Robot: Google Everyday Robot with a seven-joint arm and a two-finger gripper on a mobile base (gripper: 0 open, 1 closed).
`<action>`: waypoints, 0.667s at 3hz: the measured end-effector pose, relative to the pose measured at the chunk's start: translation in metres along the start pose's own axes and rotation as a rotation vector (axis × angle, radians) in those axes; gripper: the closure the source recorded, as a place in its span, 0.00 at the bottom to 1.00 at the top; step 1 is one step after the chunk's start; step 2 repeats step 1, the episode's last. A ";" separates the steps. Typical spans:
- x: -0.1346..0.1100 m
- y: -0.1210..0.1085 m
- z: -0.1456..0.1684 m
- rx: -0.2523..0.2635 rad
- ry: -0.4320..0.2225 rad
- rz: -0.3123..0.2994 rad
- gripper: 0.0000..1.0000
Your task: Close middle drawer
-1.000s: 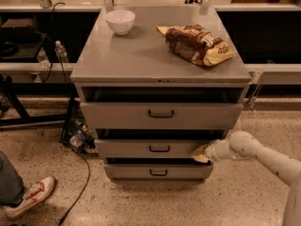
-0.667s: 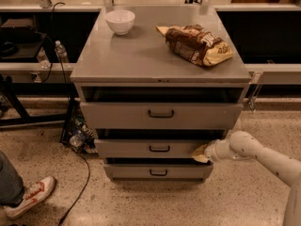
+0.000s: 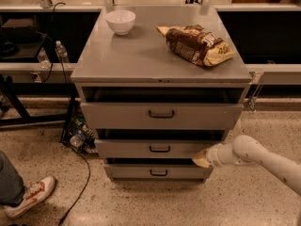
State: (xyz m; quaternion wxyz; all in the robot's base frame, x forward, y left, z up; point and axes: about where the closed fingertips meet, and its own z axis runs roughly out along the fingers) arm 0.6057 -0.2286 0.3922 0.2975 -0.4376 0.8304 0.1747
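Observation:
The grey cabinet (image 3: 141,60) has three drawers, all standing a little open. The middle drawer (image 3: 136,149) has a low grey front panel and a small dark bar handle (image 3: 160,149). My gripper (image 3: 201,159) is at the end of the white arm that comes in from the right. Its tan tip touches the right end of the middle drawer's front panel. The top drawer (image 3: 160,115) has a taller front. The lowest drawer (image 3: 157,172) sits just below the gripper.
A white bowl (image 3: 120,21) and a brown snack bag (image 3: 195,44) lie on the cabinet top. A person's shoe (image 3: 29,197) is at the lower left. A black cable (image 3: 80,187) and clutter (image 3: 77,135) lie on the floor left of the cabinet.

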 end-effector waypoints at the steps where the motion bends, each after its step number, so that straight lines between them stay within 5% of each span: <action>1: 0.021 0.040 -0.029 -0.029 -0.006 0.077 1.00; 2: 0.021 0.040 -0.029 -0.029 -0.006 0.077 1.00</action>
